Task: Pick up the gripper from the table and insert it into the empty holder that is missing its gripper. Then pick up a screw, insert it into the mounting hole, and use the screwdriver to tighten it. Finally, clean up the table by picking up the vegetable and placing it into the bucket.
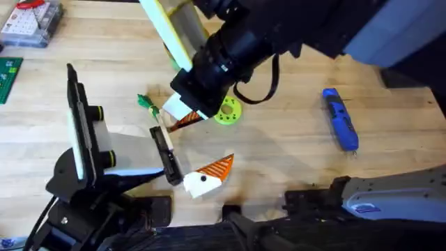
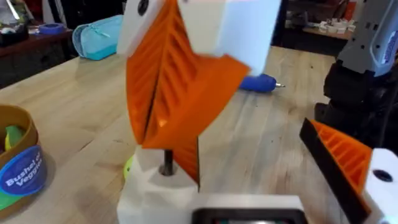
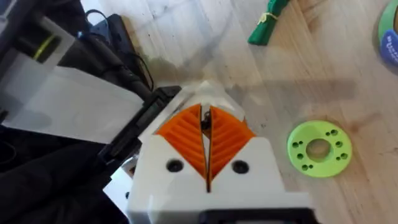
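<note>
My right gripper reaches across the table and is shut on a screw over the gripper, a small orange ribbed finger on a cream-white base with a dark hole. It holds the screw at the far end of the holder, a black bar on the white unit on its stand. In the right wrist view the orange pads press together just above the holder. The unit is my left gripper, its jaws wide apart, with the twin finger at the near end. The vegetable lies beside the right gripper. The screwdriver lies far right. The bucket stands nearby.
A lime-green disc lies just right of the right gripper. A red-lidded parts box and a green board sit at the far left. The right arm's base lies along the front edge. Bare wood lies between the disc and the screwdriver.
</note>
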